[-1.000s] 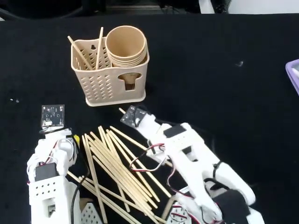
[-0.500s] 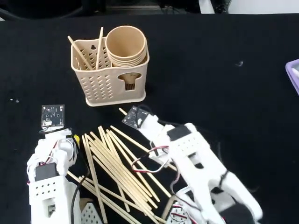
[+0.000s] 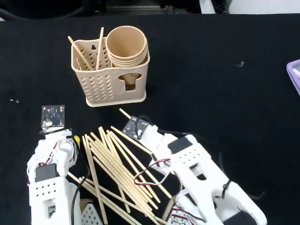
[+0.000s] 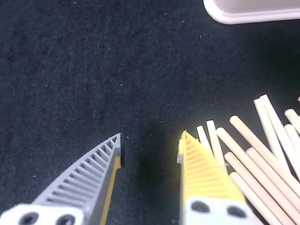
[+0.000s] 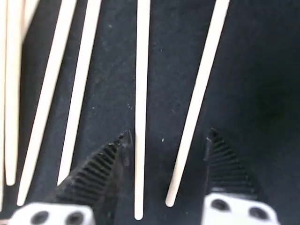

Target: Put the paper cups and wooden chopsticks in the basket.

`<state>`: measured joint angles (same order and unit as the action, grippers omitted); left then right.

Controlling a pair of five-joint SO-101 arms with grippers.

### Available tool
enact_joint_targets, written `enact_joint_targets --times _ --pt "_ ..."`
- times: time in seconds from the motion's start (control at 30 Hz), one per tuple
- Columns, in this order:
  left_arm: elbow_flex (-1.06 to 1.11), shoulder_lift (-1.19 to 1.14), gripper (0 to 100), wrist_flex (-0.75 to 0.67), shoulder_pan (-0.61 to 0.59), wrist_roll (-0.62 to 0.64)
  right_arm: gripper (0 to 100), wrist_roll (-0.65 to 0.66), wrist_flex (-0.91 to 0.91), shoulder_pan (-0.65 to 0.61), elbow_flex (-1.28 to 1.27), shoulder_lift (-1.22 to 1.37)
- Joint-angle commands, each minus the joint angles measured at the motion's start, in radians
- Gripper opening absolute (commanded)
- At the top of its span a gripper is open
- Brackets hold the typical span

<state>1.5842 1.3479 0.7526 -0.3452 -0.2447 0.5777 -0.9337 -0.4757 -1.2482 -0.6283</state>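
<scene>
Right gripper [image 5: 168,136] hangs spread open over the black table [image 5: 267,56], gripping nothing. Two loose wooden chopsticks lie in the gap between its jaws. One chopstick [image 5: 141,70] runs straight, just beside one finger. The other chopstick [image 5: 199,93] slants across nearer the opposite finger. Neither is pinched. More chopsticks [image 5: 51,93] lie side by side just outside the jaws.

Left gripper [image 4: 150,140] is likewise released, with its grey finger [image 4: 93,183] and yellow finger [image 4: 204,183] parted over bare cloth and nothing between them. The blunt ends of several chopsticks [image 4: 243,145] rest just beside the outer edge of the yellow finger. Ahead of the fingertips is the pale bottom edge of the basket [image 4: 253,11].

From the high view, the left arm [image 3: 49,183] and the right arm [image 3: 197,168] flank a fanned pile of chopsticks [image 3: 117,164] on the table, with the right arm lying over the pile's edge. Beyond both grippers and apart from the pile, the perforated basket [image 3: 110,82] stands upright. A nested stack of paper cups [image 3: 126,44] fills the compartment on the right arm's side. At least two chopsticks [image 3: 99,44] lean tilted in the other compartment. Well off to the right arm's side, a purple object [image 3: 294,74] sits at the table's edge.
</scene>
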Motion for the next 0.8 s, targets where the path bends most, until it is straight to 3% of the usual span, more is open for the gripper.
enact_joint_targets --times 0.0,0.17,0.23,0.37,0.43,0.53,0.77 --pt "-0.004 0.009 20 -0.017 -0.002 0.006 25.5 -0.011 0.044 -0.011 0.008 0.061" --pt "-0.004 0.009 20 -0.017 -0.002 0.006 24.7 -0.011 0.048 -0.008 0.053 0.147" --pt "-0.004 0.009 20 -0.017 -0.002 0.006 19.7 -0.011 0.048 -0.008 0.058 0.162" --pt "-0.004 0.009 20 -0.017 -0.002 0.006 0.5 -0.011 0.041 -0.006 0.058 0.166" --pt "-0.004 0.009 20 -0.017 -0.002 0.006 2.8 -0.006 0.026 0.012 0.056 0.166" --pt "-0.004 0.009 20 -0.017 -0.004 0.006 1.1 0.012 0.011 0.087 0.077 0.166" --pt "-0.004 0.009 20 -0.017 -0.004 0.006 1.1 0.241 -0.040 0.354 0.166 0.166"
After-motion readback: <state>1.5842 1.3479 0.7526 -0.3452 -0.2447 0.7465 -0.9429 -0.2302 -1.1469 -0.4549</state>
